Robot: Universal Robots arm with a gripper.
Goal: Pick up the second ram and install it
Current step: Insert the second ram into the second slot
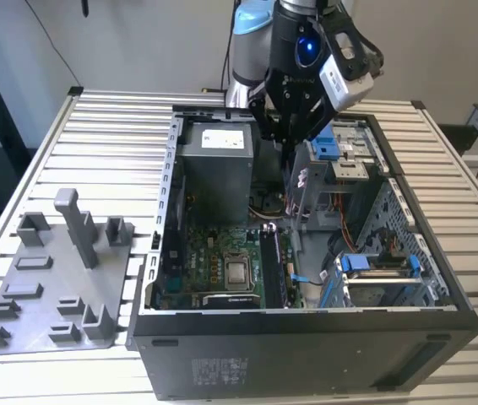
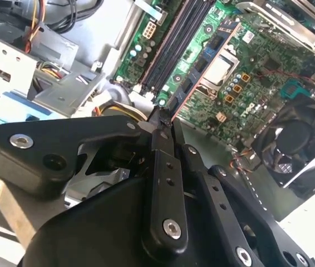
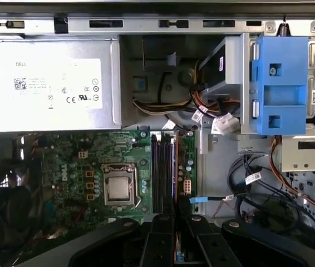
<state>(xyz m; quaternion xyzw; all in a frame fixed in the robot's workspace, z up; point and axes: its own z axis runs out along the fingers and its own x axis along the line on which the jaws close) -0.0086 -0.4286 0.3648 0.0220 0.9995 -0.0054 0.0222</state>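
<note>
My gripper (image 1: pixel 288 181) hangs inside the open computer case (image 1: pixel 306 337), above the far end of the black memory slots (image 1: pixel 269 261). In both wrist views its black fingers (image 3: pixel 163 239) are pressed together on a thin dark stick seen edge-on in the first, the second ram (image 3: pixel 176 183). The stick runs forward from the fingertips, in line with the memory slots (image 3: pixel 162 172) beside the processor socket (image 3: pixel 117 186). In the second wrist view the gripper (image 2: pixel 162 119) shows its tips meeting over the far end of the memory slots (image 2: pixel 174 39). The ram floats above the board, apart from the slots.
A grey power supply (image 1: pixel 218 164) stands at the back of the case. A drive cage with blue latches (image 1: pixel 328 143) and loose cables (image 3: pixel 202 114) lie close beside the gripper. The grey holder tray (image 1: pixel 53 278) with upright posts sits on the slatted table at the exterior view's left.
</note>
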